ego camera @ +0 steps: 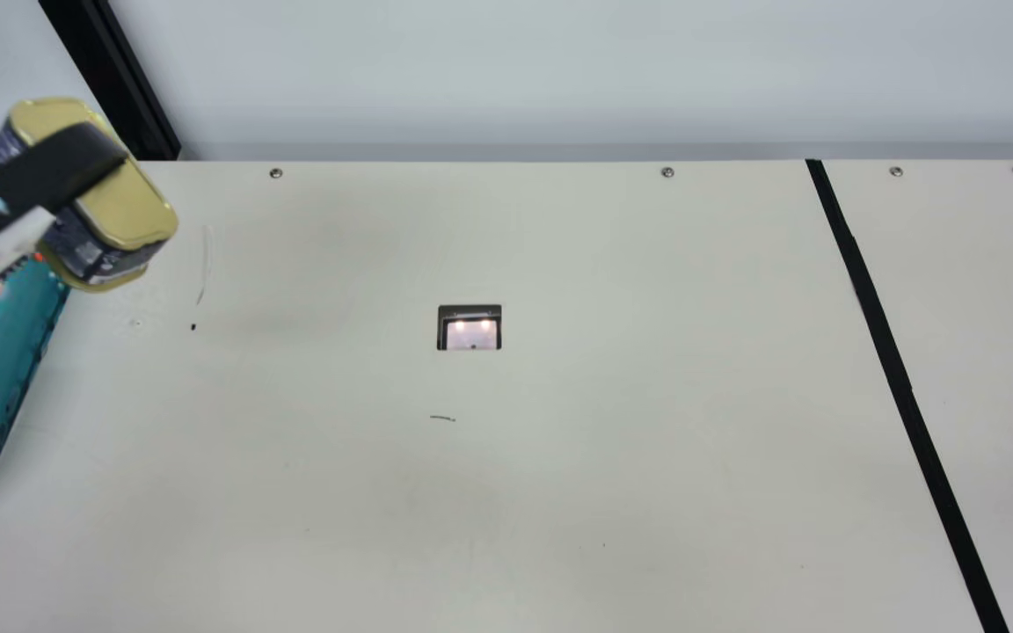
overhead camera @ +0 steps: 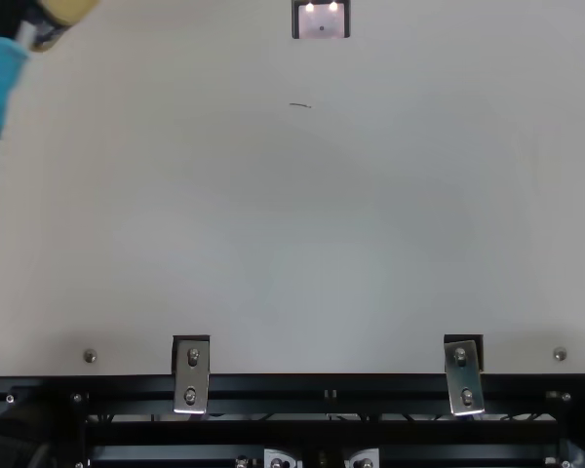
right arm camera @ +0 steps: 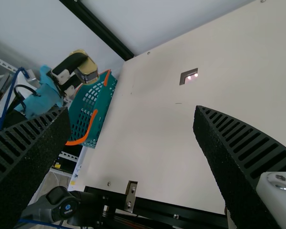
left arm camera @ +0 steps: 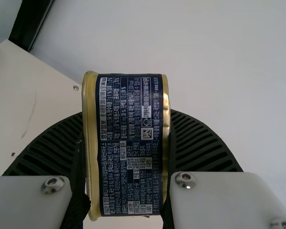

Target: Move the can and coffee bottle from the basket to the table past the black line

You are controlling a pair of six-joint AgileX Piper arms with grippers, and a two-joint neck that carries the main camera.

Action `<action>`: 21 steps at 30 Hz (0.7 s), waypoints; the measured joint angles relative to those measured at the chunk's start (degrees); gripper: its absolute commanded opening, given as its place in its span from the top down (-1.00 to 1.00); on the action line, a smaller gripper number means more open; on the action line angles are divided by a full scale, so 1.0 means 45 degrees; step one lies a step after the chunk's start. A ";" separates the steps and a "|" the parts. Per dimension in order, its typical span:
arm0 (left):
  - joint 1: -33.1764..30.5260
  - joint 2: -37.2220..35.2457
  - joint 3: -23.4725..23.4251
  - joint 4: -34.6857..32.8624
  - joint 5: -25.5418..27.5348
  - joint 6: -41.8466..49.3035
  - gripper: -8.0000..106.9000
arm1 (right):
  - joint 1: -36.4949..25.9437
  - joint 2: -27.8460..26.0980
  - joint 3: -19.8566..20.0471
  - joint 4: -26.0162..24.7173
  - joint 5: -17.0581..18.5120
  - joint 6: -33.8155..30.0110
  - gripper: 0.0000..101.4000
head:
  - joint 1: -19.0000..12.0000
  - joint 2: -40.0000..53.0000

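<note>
Nr basket [ego camera: 14, 352], L grpr [ego camera: 93, 198] clamping can [ego camera: 133, 198] (gold lid, navy side), R grpr [right arm camera: 132, 110] spread wide

On my feed, the can [left arm camera: 129, 148] shows glossy gold metal ends, and the teal basket [ego camera: 25, 327] looks like smooth plastic. I see a smooth, matt cream table [ego camera: 559, 457] and a shiny metal bracket [overhead camera: 192, 374].

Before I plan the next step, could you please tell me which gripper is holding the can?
The left gripper: its fingers clamp the can by its gold faces, whereas the right gripper stands open and empty.
</note>
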 measured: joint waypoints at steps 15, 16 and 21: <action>-0.3433 0.2722 0.0914 -0.0170 -0.3780 0.1506 0.68 | 0.0000 0.0000 0.0000 0.0000 0.0000 0.0000 -1.00 | 0.0000 0.0000; -0.3635 0.2989 0.0914 -0.0060 -0.4028 0.1452 0.68 | 0.0000 0.0000 0.0000 0.0000 0.0000 0.0000 -1.00 | 0.0000 0.0000; -0.4270 0.4047 0.0890 0.0507 -0.4928 0.1080 0.68 | 0.0000 0.0000 0.0000 0.0000 0.0000 0.0000 -1.00 | 0.0000 0.0000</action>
